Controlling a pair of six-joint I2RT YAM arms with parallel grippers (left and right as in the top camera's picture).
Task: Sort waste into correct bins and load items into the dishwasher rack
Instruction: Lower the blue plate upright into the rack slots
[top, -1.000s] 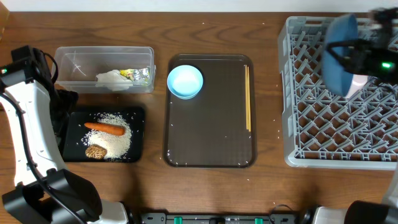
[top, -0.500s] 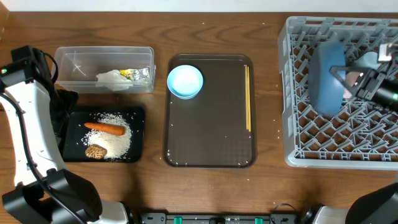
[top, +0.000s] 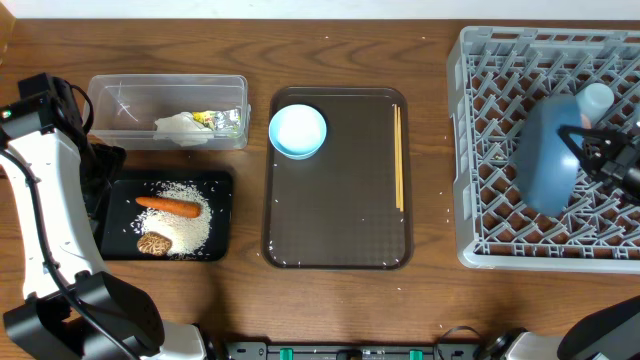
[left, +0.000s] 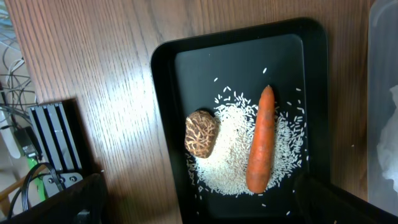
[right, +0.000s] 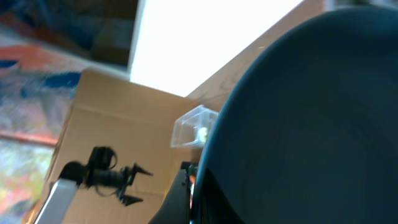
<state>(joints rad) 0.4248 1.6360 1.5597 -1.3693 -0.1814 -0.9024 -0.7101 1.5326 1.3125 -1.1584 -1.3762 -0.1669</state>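
Black tray (left: 163, 124): rice (left: 230, 168), carrot (left: 261, 140) on it, lump (left: 201, 132) beside. Left gripper (left: 196, 186) hangs above, fingers apart, empty. Tub (top: 120, 85): tissue (top: 178, 125), wrapper (top: 207, 119), foil (top: 232, 121). Brown tray (top: 335, 220): bowl (top: 298, 131), chopsticks (top: 398, 160). Rack (top: 480, 100): plate (top: 545, 160) held tilted above, cup (top: 597, 97) behind it. Right gripper (top: 590, 155) is clamped on the plate's rim. Only the overhead shows the rack; the plate fills about half of the right wrist view.

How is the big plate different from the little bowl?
The plate is dark blue; the bowl is light blue. The plate is much bigger than the bowl. The plate is held tilted over the grey rack; the bowl sits flat on the brown tray. Both are round and blue.
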